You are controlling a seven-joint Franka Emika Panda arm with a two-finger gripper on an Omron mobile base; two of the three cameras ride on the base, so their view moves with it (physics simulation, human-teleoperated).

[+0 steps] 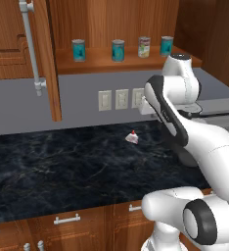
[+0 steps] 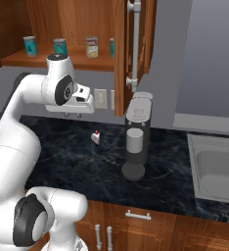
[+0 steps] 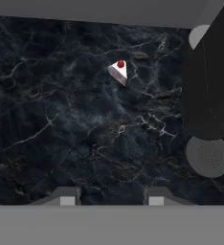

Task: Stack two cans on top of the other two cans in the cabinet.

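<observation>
The reddish-brown cabinet (image 1: 106, 62) stands open, its door (image 1: 50, 73) with the long silver bar handle (image 1: 31, 46) swung out. Several cans stand apart in a row on its shelf, none stacked. At the left are two teal-labelled cans (image 1: 79, 50) (image 1: 118, 50). To their right are a pale cream-green can (image 1: 144, 47) and a third teal can (image 1: 166, 45). In the right base view the door edge hides part of that last can (image 2: 111, 47). My gripper (image 2: 71, 114) hangs below the shelf and points down at the counter. Its fingertips (image 3: 68, 197) are apart, so the gripper (image 3: 112, 197) is open and empty.
A small slice of cake (image 1: 131, 138) (image 3: 118, 72) lies on the black marble counter (image 1: 53, 162). A dark coffee machine (image 2: 137, 137) stands right of the hand, with a sink (image 2: 219, 166) beyond it. Wall outlets (image 1: 120, 99) sit under the shelf. Drawers run along the counter front.
</observation>
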